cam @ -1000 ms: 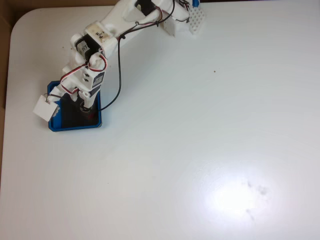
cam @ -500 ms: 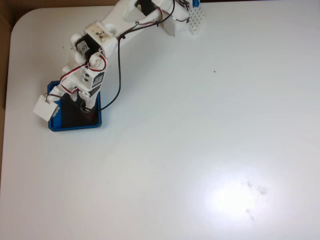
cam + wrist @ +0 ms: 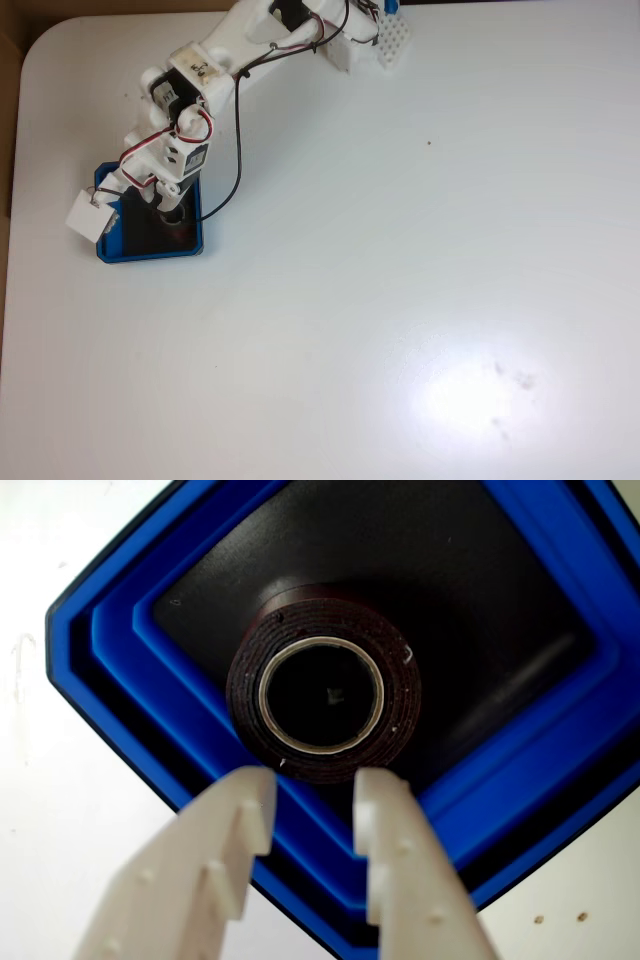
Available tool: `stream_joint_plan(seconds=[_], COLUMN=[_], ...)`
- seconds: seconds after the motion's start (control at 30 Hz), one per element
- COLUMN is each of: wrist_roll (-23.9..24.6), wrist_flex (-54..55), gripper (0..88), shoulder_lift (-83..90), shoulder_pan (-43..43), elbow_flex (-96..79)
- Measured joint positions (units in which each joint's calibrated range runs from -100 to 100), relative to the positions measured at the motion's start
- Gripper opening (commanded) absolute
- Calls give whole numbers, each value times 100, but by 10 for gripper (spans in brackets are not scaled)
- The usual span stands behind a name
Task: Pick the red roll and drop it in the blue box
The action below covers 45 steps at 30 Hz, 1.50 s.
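The red roll (image 3: pixel 402 702) lies flat on the black floor of the blue box (image 3: pixel 130 650), its dark red rim around a pale core with a hole. My gripper (image 3: pixel 315 778) hovers over the box's near wall, open, with a narrow gap between its white fingers (image 3: pixel 235 815) and nothing held. The fingertips end just short of the roll's rim. In the fixed view the blue box (image 3: pixel 150 255) sits near the table's left edge, and my gripper (image 3: pixel 172 215) points down into its right half, where the arm partly hides the roll.
The white arm (image 3: pixel 200 80) reaches from its base (image 3: pixel 345 35) at the top edge down to the box. A black cable (image 3: pixel 238 140) loops beside it. A white block (image 3: pixel 88 216) overhangs the box's left side. The white table (image 3: pixel 400 300) stretches right and below.
A second ago a bit of red showed at the gripper tip over the box; now that spot looks dark. The arm has hardly moved.
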<state>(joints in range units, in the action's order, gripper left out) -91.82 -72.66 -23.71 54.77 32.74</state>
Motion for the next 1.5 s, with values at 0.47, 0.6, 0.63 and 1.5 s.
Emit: stream_joint_plan(seconds=[0.47,0.6,0.63,1.5], wrist_roll=[0,0,0,-8], wrist_flex=[591,1905,2299,5140], gripper=[14,14,14,14], shoulder_lift=[3963,5436,5834,11372], shoulder_pan=[-1000,-2128,-2444,-5473], elbow_flex=[-2404,-4332,-4870,-12870])
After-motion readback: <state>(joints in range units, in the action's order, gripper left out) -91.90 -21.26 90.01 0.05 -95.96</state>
